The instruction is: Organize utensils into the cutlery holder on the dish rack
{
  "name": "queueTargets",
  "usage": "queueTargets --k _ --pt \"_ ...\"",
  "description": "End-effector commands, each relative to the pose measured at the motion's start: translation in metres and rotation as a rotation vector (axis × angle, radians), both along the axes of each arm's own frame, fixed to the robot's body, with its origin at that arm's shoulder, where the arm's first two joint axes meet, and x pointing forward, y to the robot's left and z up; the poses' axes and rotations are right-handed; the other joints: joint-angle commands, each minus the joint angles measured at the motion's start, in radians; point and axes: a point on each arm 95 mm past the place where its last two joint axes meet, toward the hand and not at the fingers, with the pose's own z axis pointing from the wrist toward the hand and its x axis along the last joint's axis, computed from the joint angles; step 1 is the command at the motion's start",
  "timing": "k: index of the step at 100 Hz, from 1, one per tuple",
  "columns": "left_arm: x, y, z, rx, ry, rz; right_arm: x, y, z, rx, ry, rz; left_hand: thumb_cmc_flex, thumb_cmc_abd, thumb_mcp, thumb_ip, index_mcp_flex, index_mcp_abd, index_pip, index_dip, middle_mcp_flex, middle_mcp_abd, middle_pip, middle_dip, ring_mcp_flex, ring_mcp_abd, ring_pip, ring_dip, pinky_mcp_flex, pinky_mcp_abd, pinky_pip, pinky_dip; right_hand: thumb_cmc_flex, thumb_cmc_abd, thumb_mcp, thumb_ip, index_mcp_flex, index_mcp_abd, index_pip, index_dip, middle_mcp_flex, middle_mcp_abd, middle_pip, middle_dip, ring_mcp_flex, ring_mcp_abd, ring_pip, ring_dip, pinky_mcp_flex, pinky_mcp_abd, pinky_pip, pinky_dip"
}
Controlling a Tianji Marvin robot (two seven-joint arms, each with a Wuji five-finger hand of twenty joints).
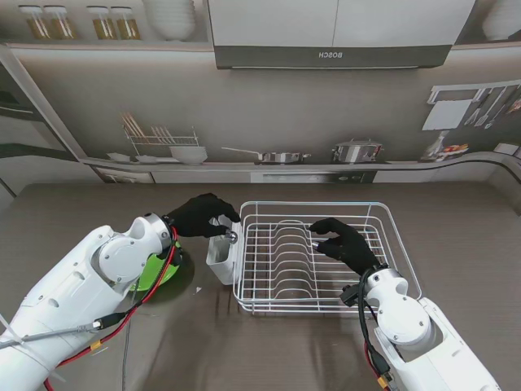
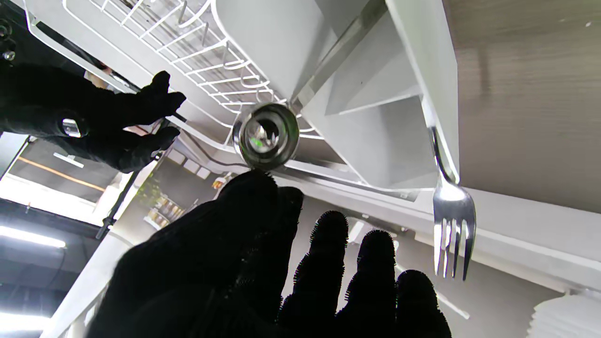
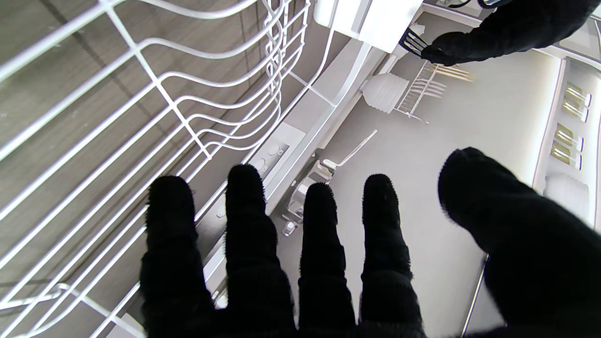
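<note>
- Kitchen backdrop: grey-brown counter carrying a white wire dish rack, with a shelf of pots behind it.
- Cutlery holder: white, hung on the rack's left outer side, compartments open upward.
- Fork: standing in the holder at its outer wall, tines projecting clear of the rim.
- Spoon: handle down inside the holder, round bowl protruding above the rim; left thumb tip touching or just short of the bowl, contact cannot be confirmed.
- Left hand: over the holder, fingers extended and slightly apart, nothing clamped.
- Right hand: above the rack interior, fingers spread wide, empty.
- Green dish: on the counter left of the holder, partly hidden by the left arm.
</note>
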Motion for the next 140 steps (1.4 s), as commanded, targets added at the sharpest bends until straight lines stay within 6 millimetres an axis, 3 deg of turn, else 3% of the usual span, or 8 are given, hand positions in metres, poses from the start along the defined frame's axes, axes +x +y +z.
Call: queueTargets --k 1,10,18,47,90,140 --pt "-0.002 0.0 0.004 0.007 -0.008 -0.007 -0.001 0.004 -0.002 0.005 0.007 0.015 -0.024 0.009 0.012 0.032 -0.017 0.012 -0.019 -0.015 -0.047 -0.007 -0.017 -0.019 -0.029 -0.023 -0.026 -0.015 -0.022 -0.044 -0.037 -0.023 -0.036 0.014 -0.003 0.026 -0.02 -0.002 -0.01 -0.018 0.007 0.003 -0.009 -0.009 0.018 -0.012 0.008 0.007 -0.004 -0.04 -0.006 0.015" --pt "-0.005 0.002 0.007 -0.014 -0.023 0.009 -0.001 0.004 -0.002 0.005 0.006 0.015 -0.053 0.049 -0.029 0.03 -0.036 -0.001 -0.028 -0.036 -0.067 -0.008 -0.033 -0.05 -0.049 -0.025 -0.05 -0.032 -0.039 -0.04 -0.041 -0.025 -0.036 0.013 -0.003 0.026 -0.021 -0.003 -0.01 -0.018 0.007 0.003 -0.009 -0.009 0.016 -0.009 0.007 0.006 -0.005 -0.04 -0.006 0.015" --pt "-0.009 0.003 0.009 -0.056 -0.035 0.033 0.0 0.004 -0.002 0.005 0.003 0.015 -0.094 0.092 -0.133 0.035 -0.064 -0.001 -0.041 -0.061 -0.085 -0.018 -0.039 -0.08 -0.061 -0.026 -0.067 -0.045 -0.051 -0.04 -0.04 -0.021 -0.037 0.012 -0.003 0.026 -0.022 -0.003 -0.01 -0.018 0.005 0.001 -0.01 -0.009 0.012 -0.011 0.005 0.006 -0.005 -0.041 -0.006 0.014" --pt "-0.031 0.005 0.005 -0.217 -0.038 0.102 0.001 0.005 -0.002 0.003 -0.013 0.01 -0.11 0.112 -0.231 0.038 -0.1 0.003 -0.058 -0.083 -0.111 -0.033 -0.052 -0.116 -0.064 -0.018 -0.098 -0.07 -0.038 -0.023 -0.037 -0.02 -0.039 0.0 -0.005 0.024 -0.025 -0.007 -0.012 -0.019 -0.006 -0.004 -0.012 -0.01 -0.013 -0.014 -0.008 0.0 -0.012 -0.045 -0.01 0.013" --pt "-0.067 0.0 -0.015 -0.346 -0.019 0.147 0.003 0.004 -0.002 -0.006 -0.059 0.01 -0.148 0.102 -0.293 0.046 -0.19 0.045 -0.095 -0.108 -0.142 -0.03 -0.057 -0.128 -0.081 -0.002 -0.115 -0.085 -0.052 -0.006 -0.04 -0.019 -0.043 -0.056 -0.023 0.014 -0.077 -0.026 -0.018 -0.021 -0.064 -0.026 -0.012 -0.009 -0.06 -0.034 -0.022 -0.005 -0.028 -0.061 -0.016 0.014" --pt "-0.087 -0.004 -0.034 -0.439 -0.013 0.205 0.001 0.003 -0.001 -0.002 -0.07 0.005 -0.148 0.102 -0.316 0.053 -0.186 0.047 -0.089 -0.112 -0.151 -0.027 -0.057 -0.131 -0.088 -0.003 -0.12 -0.087 -0.063 -0.007 -0.042 -0.017 -0.045 -0.054 -0.031 0.014 -0.081 -0.029 -0.014 -0.024 -0.063 -0.027 -0.007 -0.01 -0.063 -0.032 -0.018 -0.006 -0.032 -0.066 -0.016 0.019"
